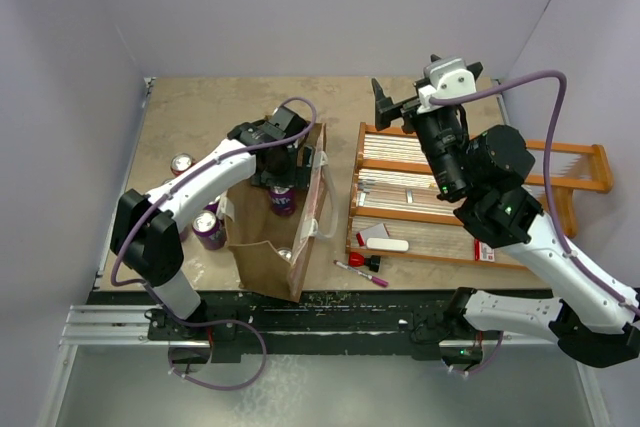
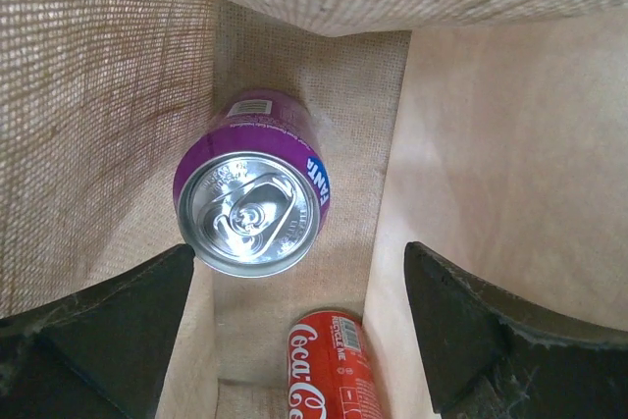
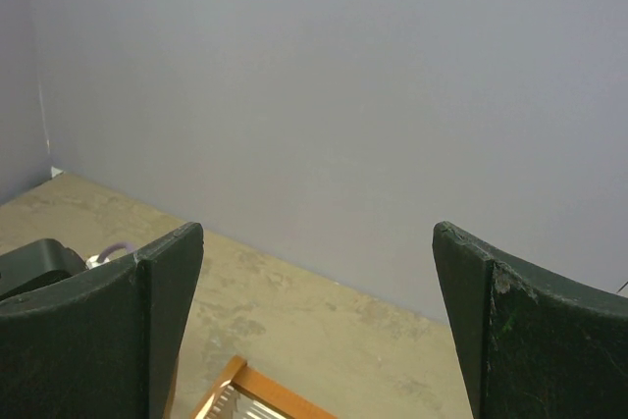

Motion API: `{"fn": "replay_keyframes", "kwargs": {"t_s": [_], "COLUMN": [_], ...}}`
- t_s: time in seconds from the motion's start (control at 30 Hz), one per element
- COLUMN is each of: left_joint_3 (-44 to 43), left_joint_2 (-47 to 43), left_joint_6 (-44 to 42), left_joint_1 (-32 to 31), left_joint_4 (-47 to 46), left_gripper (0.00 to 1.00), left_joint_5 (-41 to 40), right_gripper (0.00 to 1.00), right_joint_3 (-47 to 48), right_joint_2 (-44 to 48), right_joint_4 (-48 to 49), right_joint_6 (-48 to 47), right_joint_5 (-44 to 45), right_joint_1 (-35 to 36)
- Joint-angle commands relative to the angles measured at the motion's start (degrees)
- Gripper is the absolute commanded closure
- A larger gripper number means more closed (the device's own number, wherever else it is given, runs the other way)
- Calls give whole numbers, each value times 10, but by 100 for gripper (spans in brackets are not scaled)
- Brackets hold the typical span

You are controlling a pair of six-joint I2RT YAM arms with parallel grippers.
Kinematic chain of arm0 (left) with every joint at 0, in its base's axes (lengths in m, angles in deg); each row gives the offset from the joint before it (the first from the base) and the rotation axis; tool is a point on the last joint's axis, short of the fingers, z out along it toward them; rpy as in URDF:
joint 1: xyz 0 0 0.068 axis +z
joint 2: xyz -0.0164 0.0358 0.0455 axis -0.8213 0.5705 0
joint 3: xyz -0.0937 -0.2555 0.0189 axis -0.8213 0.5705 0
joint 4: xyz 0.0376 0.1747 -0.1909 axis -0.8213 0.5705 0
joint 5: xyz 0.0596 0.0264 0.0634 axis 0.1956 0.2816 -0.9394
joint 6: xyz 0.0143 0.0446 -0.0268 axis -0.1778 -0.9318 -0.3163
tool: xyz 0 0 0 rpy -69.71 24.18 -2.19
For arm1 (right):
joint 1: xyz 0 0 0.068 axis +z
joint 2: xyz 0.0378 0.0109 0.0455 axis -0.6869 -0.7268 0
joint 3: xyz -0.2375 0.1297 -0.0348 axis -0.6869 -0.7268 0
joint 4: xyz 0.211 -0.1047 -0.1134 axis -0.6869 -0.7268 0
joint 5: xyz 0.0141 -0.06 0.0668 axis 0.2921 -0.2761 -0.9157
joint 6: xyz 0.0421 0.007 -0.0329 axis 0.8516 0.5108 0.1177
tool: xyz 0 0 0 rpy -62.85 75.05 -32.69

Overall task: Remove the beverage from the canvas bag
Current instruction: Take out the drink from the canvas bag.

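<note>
Left gripper (image 2: 299,262) reaching inside canvas bag (image 1: 265,252), jaws standing apart, gripping nothing. Purple Fanta can (image 2: 253,183) standing just ahead in bag, red Coca-Cola can (image 2: 324,365) beside it. Bag sitting left of orange rack (image 1: 420,197). Right gripper (image 3: 316,233) hovering above rack's far edge, jaws apart, empty.

Your left arm (image 1: 190,197) and right arm (image 1: 560,257) match: white shells on the long links, black housings at the joints. One lilac cable (image 1: 300,105) runs along the left arm, and a second lilac cable (image 1: 545,77) runs along the right. The right wrist carries a white camera mount (image 1: 450,80). The fingers (image 2: 108,331) of your left gripper (image 2: 299,250) are matt black wedges, scuffed at the edges; the right gripper (image 3: 316,231) has the same. The black bases (image 1: 190,322) sit by a silver rail (image 1: 110,325).
</note>
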Motion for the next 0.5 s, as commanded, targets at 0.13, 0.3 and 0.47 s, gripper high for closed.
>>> {"fn": "replay_keyframes", "kwargs": {"t_s": [0.13, 0.3, 0.47], "left_joint_3": [17, -4, 34], "left_joint_2": [-12, -42, -86], "left_joint_6": [0, -2, 9], "left_joint_1": [-1, -1, -1], "left_joint_4": [-33, -13, -48], "left_gripper": [8, 8, 6], "left_joint_5": [-16, -21, -35], "right_gripper": [0, 0, 0], "right_joint_3": [4, 17, 22], "right_joint_2": [11, -4, -12], "right_joint_4": [28, 24, 21], "right_joint_6": [-9, -4, -3], "right_joint_5": [-10, -23, -31], "right_joint_1": [-2, -2, -2]}}
